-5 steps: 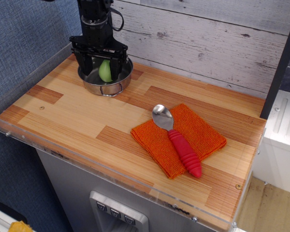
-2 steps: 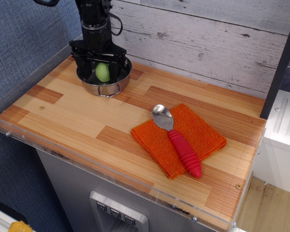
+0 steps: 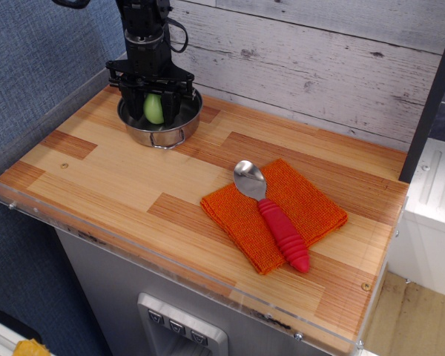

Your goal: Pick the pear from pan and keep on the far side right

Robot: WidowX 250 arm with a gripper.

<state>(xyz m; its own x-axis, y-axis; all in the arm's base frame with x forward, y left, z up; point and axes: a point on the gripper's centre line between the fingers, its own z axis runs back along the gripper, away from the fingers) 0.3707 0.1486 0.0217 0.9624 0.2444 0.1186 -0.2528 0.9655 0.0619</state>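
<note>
steel is seen at the far left corner of the wooden counter, where the pan is set close to the plank wall, and the light-green pear is found inside it, framed between the dark fingers of the gripper, which are drawn in narrowly at the pear's sides, though firm contact cannot be told. further right, well apart from the pan, an orange cloth is laid flat, and a steel spoon with a red handle is rested on it, bowl toward the wall.
</note>
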